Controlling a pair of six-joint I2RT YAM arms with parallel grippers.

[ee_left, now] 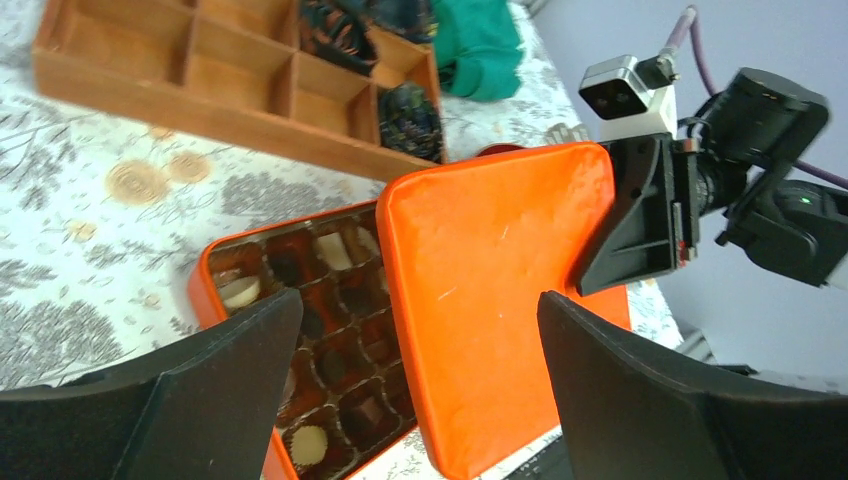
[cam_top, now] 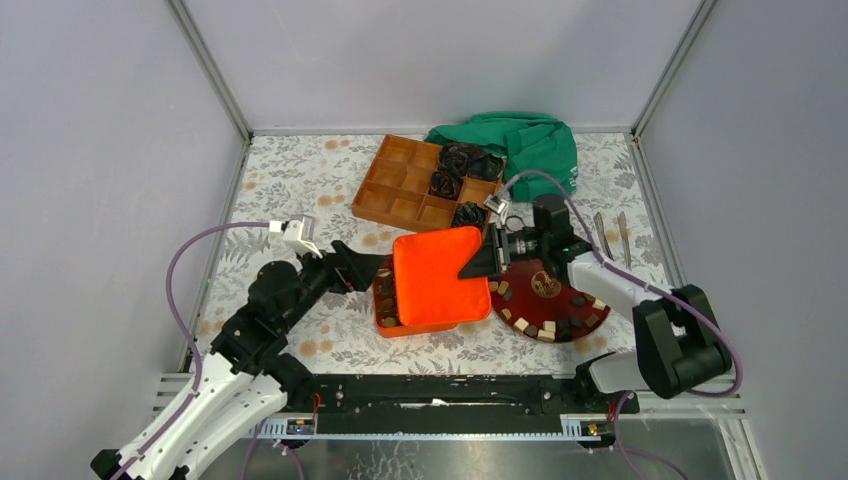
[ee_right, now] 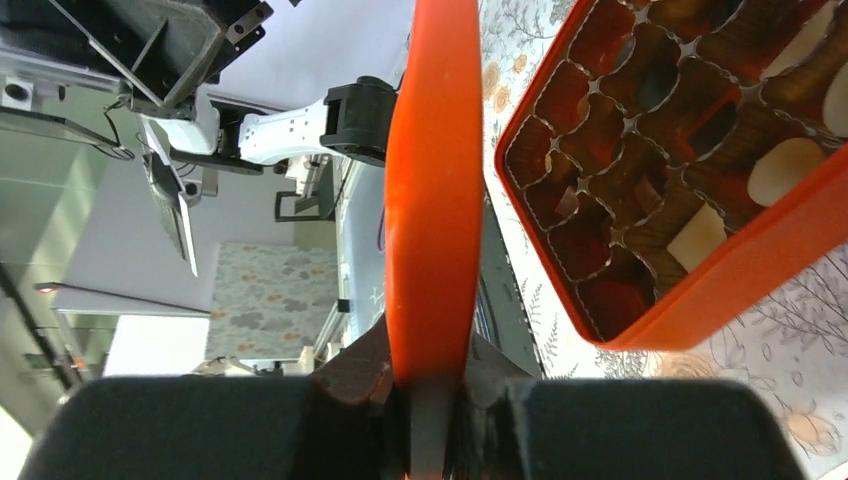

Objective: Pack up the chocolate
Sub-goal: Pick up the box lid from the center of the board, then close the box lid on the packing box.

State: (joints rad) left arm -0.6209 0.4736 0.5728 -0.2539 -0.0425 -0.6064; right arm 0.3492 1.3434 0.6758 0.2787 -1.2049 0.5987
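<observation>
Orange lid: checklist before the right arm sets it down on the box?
1. Grip of right end effector on lid: ok, shut on its edge.
2. State of left end effector: ok, open, holding nothing.
3. Lid squared over orange box: not ok, tilted and offset, cells on one side uncovered.
4. Seating of chocolate in cells: cannot tell, lid hides part.
5. All chocolate packed: not ok, pieces lie on the round tray.
</observation>
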